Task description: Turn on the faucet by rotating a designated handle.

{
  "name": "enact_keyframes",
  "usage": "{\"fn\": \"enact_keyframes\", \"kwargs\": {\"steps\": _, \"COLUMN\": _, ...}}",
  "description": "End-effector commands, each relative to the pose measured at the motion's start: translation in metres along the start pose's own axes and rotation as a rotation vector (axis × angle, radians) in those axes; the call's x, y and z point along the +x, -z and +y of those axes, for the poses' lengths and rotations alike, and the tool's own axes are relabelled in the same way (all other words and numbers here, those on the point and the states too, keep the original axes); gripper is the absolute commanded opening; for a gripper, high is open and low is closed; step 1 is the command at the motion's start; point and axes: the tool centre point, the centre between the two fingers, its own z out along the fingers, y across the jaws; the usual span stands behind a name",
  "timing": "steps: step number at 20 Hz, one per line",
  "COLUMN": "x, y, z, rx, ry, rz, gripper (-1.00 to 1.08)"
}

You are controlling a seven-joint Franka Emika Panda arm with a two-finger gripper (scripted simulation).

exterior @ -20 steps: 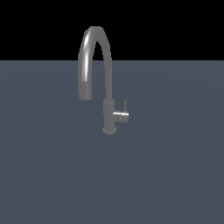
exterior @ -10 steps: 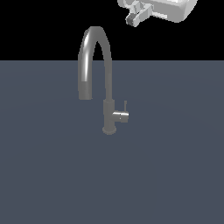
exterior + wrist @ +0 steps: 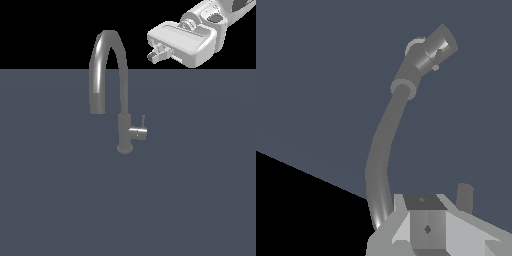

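Hidden or unclear: in the exterior view the arm enters from the upper corner on the exterior view's right and is cut off by the frame edge; only the wrist housing and the tool (image 3: 156, 54) show. The fingertips read as one small grey cluster, so whether the jaws stand apart or together cannot be told. In the wrist view only the tool's pale body (image 3: 428, 227) shows at the frame edge, the fingers foreshortened; again no call on the jaws.

Exterior view only: the faucet (image 3: 123, 95) stands upright on the grey counter (image 3: 60, 200), its spout arching toward the exterior view's left with the outlet pointing down. The handle (image 3: 139, 130) juts from the lower column toward the exterior view's right, a short cylinder with a thin pin standing up from it.

Wrist view only: the faucet (image 3: 387, 145) seen from above along its arch, with the handle (image 3: 435, 46) at the far end near the base.

Pose: tool high, to the exterior view's right of the spout's crown, well apart from the handle, touching nothing.
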Motion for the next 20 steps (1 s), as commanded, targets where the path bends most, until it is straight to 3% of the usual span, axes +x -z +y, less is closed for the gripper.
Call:
{"fn": "enact_keyframes", "kwargs": {"steps": 1, "x": 0.020, "y": -0.005, "z": 0.000, "rx": 0.057, "ry": -0.055, "rz": -0.049, "gripper": -1.00}}
{"fn": "enact_keyframes", "kwargs": {"steps": 13, "x": 0.107, "y": -0.046, "z": 0.011, "rx": 0.330, "ry": -0.326, "rz": -0.284, "gripper": -1.00}}
{"fn": "enact_keyframes", "kwargs": {"steps": 20, "x": 0.140, "y": -0.072, "z": 0.018, "rx": 0.447, "ry": -0.443, "rz": -0.385, "gripper": -1.00}}
